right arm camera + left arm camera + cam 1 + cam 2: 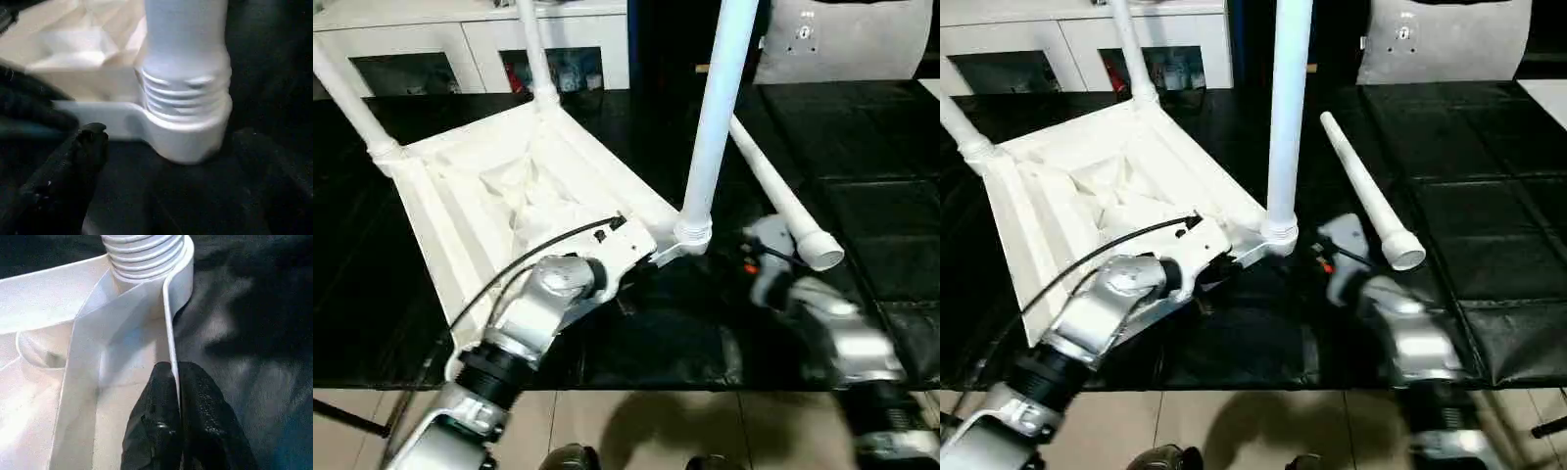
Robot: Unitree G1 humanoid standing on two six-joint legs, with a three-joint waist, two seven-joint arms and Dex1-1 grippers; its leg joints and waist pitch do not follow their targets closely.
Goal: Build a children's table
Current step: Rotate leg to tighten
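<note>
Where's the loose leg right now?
The loose leg lies flat on the black mat, on the robot's right, just right of the upright leg screwed into the tabletop's near corner.

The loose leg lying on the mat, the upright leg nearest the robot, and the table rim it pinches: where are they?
loose leg point(1363, 178): right eye view, mid-tube.
upright leg point(717, 117): left eye view, mid-tube.
table rim point(171, 333): left wrist view, thin edge above the fingers.

Smooth white plastic table point(460, 196) w/ ribbed leg point(715, 117); glossy black mat point(862, 147).
</note>
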